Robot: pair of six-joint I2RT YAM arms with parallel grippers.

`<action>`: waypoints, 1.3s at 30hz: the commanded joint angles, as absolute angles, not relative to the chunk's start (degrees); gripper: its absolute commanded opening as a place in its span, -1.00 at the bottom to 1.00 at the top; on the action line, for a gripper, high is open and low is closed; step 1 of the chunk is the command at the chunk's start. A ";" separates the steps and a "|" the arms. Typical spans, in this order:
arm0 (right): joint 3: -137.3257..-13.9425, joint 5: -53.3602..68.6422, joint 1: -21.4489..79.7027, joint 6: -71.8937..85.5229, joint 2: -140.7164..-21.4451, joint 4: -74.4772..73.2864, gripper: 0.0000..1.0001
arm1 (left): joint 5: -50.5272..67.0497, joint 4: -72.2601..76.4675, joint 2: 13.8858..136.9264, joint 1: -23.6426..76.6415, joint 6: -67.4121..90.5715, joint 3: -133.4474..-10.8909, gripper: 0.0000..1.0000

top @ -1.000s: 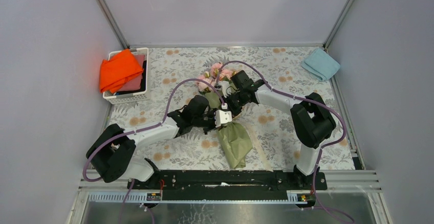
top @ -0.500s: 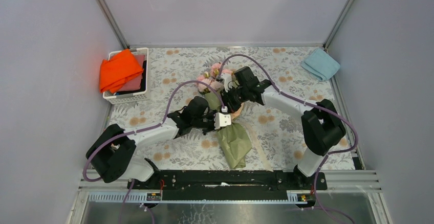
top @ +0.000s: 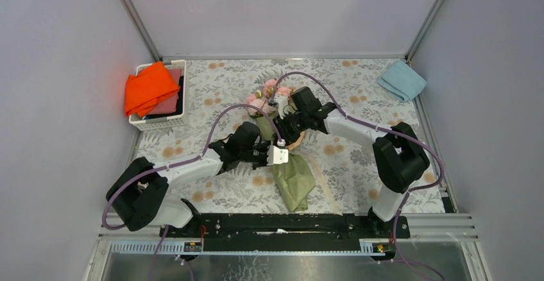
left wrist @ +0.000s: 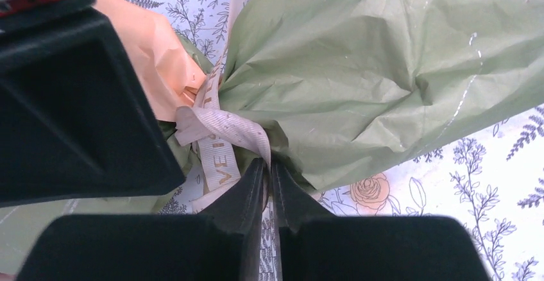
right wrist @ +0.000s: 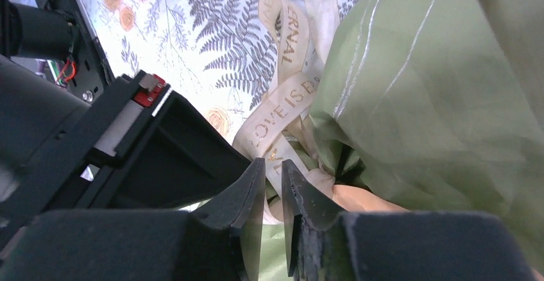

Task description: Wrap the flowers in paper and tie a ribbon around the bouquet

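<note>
The bouquet lies mid-table, a crumpled olive paper [top: 295,179] cone with pink flowers [top: 269,91] at its far end. A cream ribbon [left wrist: 221,133] with gold lettering is looped around the neck, beside a peach flap [left wrist: 154,50]. My left gripper [left wrist: 268,162] pinches a ribbon strand at its tips, close to the neck [top: 282,146]. My right gripper [right wrist: 272,164] comes from the far side [top: 287,132]. Its jaws stand a narrow slit apart, with the lettered ribbon [right wrist: 289,101] lying at the tips. Olive paper [right wrist: 436,88] fills the right of that view.
A white basket [top: 138,124] with an orange cloth [top: 151,87] stands at the back left. A folded light blue cloth [top: 402,80] lies at the back right. A ribbon tail [top: 327,191] trails toward the near edge. Grey walls enclose the table.
Both grippers have stayed at the bouquet's neck. The left wrist has hardly moved, and the right arm has shifted slightly. The right jaws have eased apart.
</note>
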State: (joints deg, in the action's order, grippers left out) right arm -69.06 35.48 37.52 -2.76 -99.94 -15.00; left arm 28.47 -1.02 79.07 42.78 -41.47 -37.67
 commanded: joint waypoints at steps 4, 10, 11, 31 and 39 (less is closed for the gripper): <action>-68.71 33.20 38.86 -5.56 -102.12 -16.89 -0.41 | 30.77 -7.07 77.42 43.20 -49.55 -36.42 -0.69; -68.60 32.19 39.80 -7.30 -103.15 -17.49 -0.13 | 30.84 -9.31 76.67 43.24 -52.81 -36.98 -0.61; -68.64 32.17 40.04 -7.44 -103.37 -17.46 -0.10 | 30.86 -9.38 76.79 43.20 -52.82 -37.09 -0.61; -68.65 29.22 43.75 -9.85 -107.29 -16.61 -0.34 | 29.86 -9.08 76.99 43.22 -52.50 -37.23 -0.84; -69.79 28.23 43.69 -9.21 -102.71 -16.79 -1.00 | 29.30 -10.09 76.53 43.19 -52.54 -37.26 -0.93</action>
